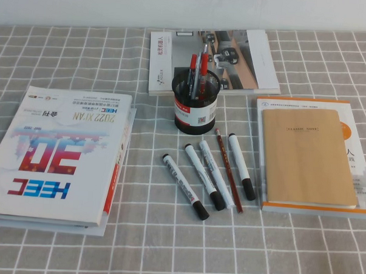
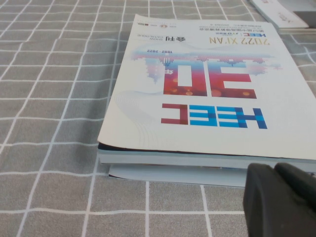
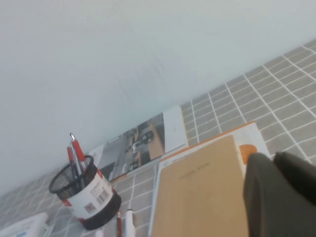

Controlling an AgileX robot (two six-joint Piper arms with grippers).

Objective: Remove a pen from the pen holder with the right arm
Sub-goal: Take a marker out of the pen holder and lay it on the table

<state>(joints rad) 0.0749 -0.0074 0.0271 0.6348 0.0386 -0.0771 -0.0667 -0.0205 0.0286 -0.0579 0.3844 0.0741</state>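
Two pincers (image 2: 280,197) (image 3: 279,190): by "HEEC" magazine (image 2: 212,59), by notebook (image 3: 202,192)

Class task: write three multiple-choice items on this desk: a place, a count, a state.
1. The pen holder stands: A at the far left; B mid-table, beyond the markers; C at the far right.
2. Markers lying on the cloth: A two; B four; C six.
3. The right gripper is: A shut, empty; B shut on a pen; C open round the holder.
B, markers lie before it; B, four beside a red pencil; A, it hangs near the tan notebook, nothing held. Left gripper: by the HEEC magazine.
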